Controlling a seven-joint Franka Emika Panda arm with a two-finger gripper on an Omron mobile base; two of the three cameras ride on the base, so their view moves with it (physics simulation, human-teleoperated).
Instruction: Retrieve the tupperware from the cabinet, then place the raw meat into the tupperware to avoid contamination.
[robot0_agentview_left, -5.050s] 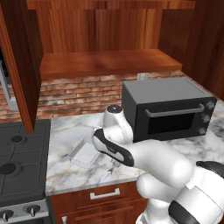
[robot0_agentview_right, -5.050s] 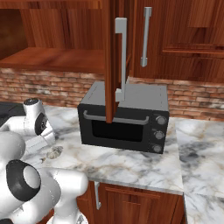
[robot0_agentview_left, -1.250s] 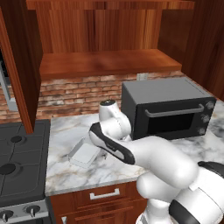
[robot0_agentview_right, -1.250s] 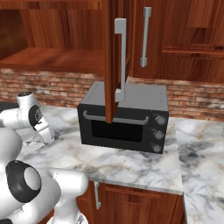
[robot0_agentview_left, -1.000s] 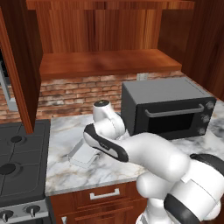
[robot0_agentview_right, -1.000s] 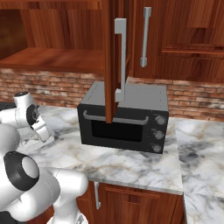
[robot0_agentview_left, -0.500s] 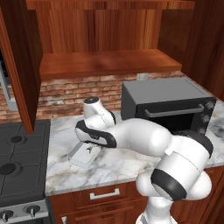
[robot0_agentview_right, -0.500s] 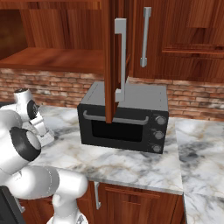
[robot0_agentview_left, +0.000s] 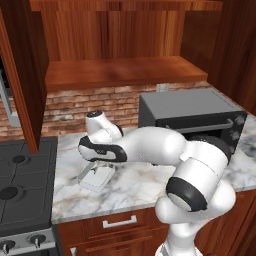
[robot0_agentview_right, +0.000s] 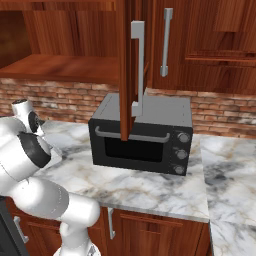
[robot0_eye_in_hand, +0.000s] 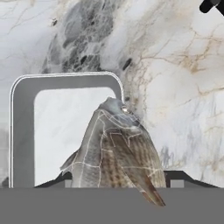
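Fish-shaped raw meat (robot0_eye_in_hand: 117, 151) sits between your gripper (robot0_eye_in_hand: 118, 183) tips in the hand view, jaws held apart and pinching it, hanging over the right rim of the tupperware (robot0_eye_in_hand: 65, 127). Tupperware lies on the marble counter (robot0_agentview_left: 130, 185), in the left base view just left-front of your wrist, between the stove (robot0_agentview_left: 22, 185) and the black toaster oven (robot0_agentview_left: 192, 120). You can't see the meat itself from the right base view, arm covers it. Cabinet (robot0_agentview_right: 131, 70) door stands open above the oven in the right base view, silver handle facing you.
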